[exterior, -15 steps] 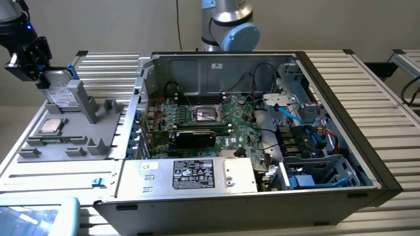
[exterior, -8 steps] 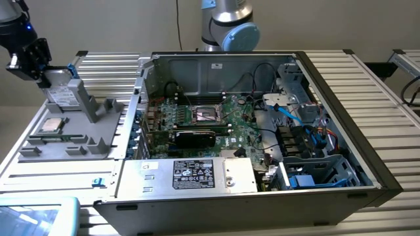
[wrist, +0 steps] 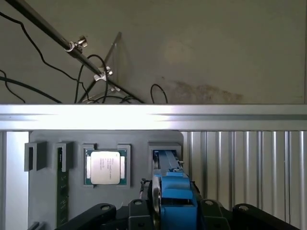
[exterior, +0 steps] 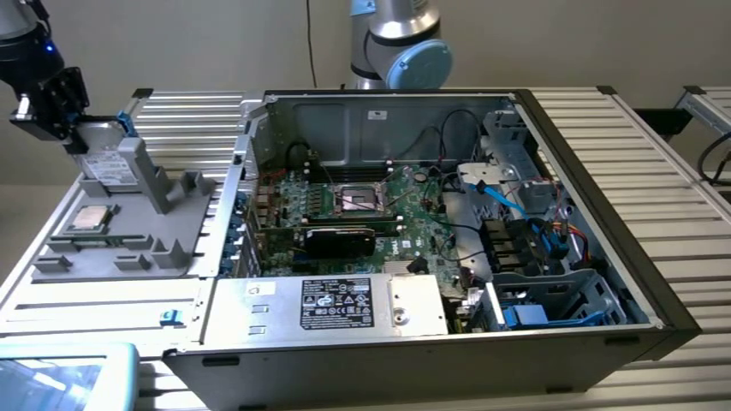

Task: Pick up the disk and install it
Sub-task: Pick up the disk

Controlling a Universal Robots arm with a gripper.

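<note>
The disk stands on edge in a slot of the grey holder at the exterior view's left. It is silver-grey with a white label and a bright blue carrier frame. My gripper comes down on its upper end from the far left. In the wrist view the blue carrier of the disk runs from the holder's slot up between my black fingers, which press against both its sides. My gripper is shut on it.
A square CPU chip lies in the holder beside the disk, with a memory stick further along. The open computer case takes up the middle and right, with motherboard, silver power supply and blue-cabled drive bay.
</note>
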